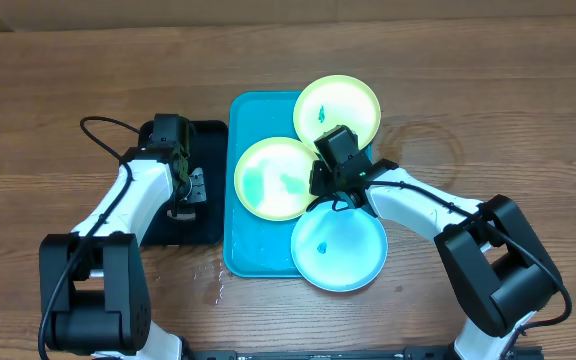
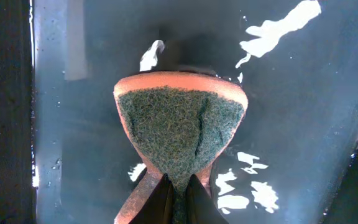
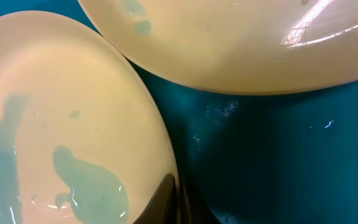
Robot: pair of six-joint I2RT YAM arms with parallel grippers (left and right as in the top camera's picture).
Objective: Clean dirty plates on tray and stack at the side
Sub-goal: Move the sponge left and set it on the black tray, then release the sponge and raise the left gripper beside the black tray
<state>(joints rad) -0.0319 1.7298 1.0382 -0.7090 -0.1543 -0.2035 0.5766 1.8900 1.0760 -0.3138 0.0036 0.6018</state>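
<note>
On the table (image 1: 488, 100), the tray (image 1: 258, 115) lies lengthwise front to back.

Overhead view: bright, even light from above, with soft, short shadows beneath the arms on the table (image 1: 68, 80).

Left wrist view: dim. White glare patches sit on the glossy black tray (image 2: 303, 124) at 1 and 5 o'clock. The sponge (image 2: 179, 130) is sharp.

Right wrist view: very close and slightly soft. A glare streak crosses the upper plate (image 3: 229, 50) at 1 o'clock.
</note>
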